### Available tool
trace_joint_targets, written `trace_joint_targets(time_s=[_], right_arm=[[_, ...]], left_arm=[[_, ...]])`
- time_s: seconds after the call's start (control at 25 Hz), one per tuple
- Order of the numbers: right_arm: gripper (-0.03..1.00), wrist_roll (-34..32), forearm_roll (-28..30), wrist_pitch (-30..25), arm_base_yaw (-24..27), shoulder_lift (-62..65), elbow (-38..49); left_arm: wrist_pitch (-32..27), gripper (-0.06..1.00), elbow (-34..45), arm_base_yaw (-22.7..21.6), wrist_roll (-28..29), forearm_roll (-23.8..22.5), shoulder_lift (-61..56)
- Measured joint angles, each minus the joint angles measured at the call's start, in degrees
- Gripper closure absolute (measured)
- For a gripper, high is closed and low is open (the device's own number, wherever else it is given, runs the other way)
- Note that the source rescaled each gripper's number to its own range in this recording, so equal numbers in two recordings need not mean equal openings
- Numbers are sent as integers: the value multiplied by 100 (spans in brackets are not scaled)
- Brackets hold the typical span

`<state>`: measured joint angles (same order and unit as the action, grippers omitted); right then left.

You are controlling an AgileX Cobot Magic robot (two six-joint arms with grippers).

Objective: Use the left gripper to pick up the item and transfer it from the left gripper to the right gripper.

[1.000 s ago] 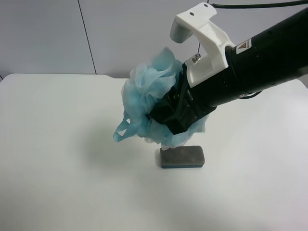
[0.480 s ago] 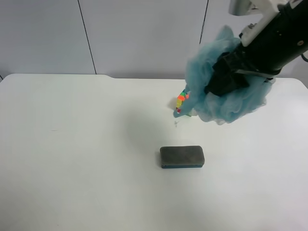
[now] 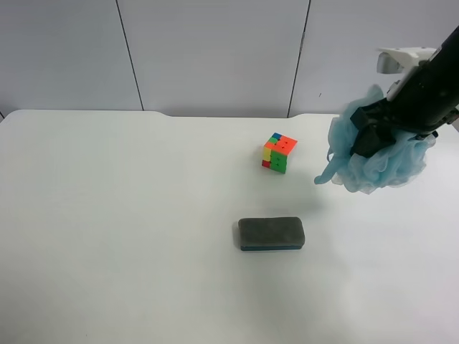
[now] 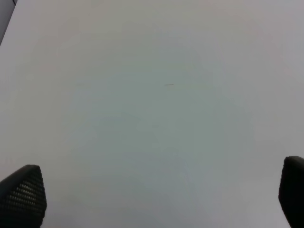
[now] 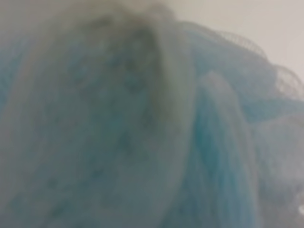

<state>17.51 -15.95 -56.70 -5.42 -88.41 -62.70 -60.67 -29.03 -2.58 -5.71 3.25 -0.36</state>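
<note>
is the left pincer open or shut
Open: the left pincer has its jaws far apart, only bare table between them, nothing held.

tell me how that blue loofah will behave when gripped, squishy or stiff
Probably soft and compressible: the loofah bulges around the right gripper shut on it. Likely light for its size, being puffy open mesh. Its loose loop dangles, so it may swing or snag.

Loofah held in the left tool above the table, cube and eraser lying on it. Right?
No: the loofah is in the right tool, as the right wrist view, filled with blue mesh, shows. The left tool is open and empty. Cube and eraser lie on the table.
</note>
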Motion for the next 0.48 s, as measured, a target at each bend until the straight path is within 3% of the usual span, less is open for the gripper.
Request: trace_joint_targets(time_s=[0.48], right_arm=[[97, 20, 375, 755, 83, -1304, 0]], left_arm=[[12, -4, 0, 0, 0, 4, 0]])
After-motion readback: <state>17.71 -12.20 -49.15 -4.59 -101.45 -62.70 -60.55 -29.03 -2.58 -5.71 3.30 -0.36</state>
